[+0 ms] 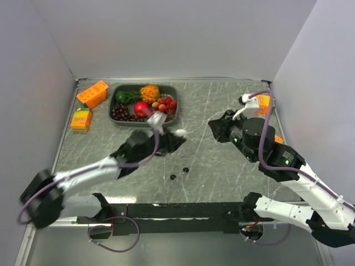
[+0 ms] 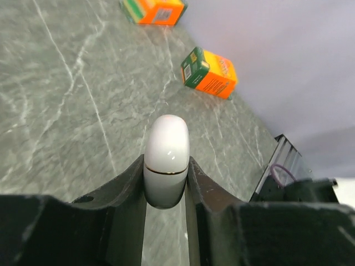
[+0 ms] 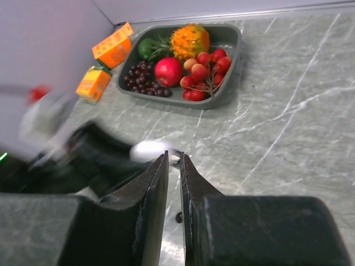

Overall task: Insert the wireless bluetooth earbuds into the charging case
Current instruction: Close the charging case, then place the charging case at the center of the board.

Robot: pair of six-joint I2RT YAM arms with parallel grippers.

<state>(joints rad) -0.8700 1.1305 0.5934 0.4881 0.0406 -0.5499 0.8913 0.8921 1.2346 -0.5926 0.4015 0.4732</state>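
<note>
Left gripper clamps closed charging case; right gripper slightly parted; tray holds fruit.

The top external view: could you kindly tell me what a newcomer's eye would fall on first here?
The fruit tray at the back left of the table stands out first, piled with red, orange and green fruit. Near the table's middle, the left gripper is clamped on a glossy white case. Just nearer the arms' bases, two tiny black earbuds lie loose on the marble.
</note>
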